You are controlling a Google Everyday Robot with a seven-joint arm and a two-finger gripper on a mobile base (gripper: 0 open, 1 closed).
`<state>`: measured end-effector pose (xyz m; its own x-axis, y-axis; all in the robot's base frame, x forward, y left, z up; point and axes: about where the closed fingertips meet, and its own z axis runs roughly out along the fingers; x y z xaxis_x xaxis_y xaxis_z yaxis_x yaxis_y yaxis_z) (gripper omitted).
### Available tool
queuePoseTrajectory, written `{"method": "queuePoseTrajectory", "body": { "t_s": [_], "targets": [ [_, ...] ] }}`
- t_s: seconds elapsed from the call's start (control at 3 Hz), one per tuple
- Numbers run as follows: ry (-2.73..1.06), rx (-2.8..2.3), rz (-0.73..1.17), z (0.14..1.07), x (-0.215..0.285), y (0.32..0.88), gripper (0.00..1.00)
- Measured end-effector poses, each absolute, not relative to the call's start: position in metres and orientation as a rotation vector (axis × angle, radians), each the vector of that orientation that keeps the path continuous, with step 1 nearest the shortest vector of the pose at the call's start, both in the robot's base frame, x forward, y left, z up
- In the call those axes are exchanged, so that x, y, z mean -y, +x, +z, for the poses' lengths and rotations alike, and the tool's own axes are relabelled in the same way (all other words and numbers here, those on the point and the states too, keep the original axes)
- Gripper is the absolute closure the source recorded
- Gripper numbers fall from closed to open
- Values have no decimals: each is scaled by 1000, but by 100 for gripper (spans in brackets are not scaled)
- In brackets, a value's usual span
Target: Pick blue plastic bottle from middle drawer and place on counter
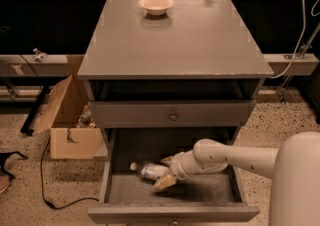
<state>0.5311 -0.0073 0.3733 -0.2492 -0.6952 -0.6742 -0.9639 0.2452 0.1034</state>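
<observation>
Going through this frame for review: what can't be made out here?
Camera view: the right end of the blue plastic bottle, hidden by the gripper reaching into the middle drawer.
Camera view: the print on the bottle's label, blurred.
Camera view: the base of the robot arm, cut off by the right and bottom edges.
Camera view: what lies in the cardboard box, too small and dim.
</observation>
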Motion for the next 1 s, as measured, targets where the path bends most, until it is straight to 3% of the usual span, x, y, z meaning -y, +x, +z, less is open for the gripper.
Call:
{"method": "queuePoseTrajectory", "body": {
  "t_s": [0.67, 1.0],
  "targets": [
    [-1603, -1964, 633, 386, -9, 526, 73],
    [-1609, -1794, 636, 453, 3, 517, 96]
  ]
}}
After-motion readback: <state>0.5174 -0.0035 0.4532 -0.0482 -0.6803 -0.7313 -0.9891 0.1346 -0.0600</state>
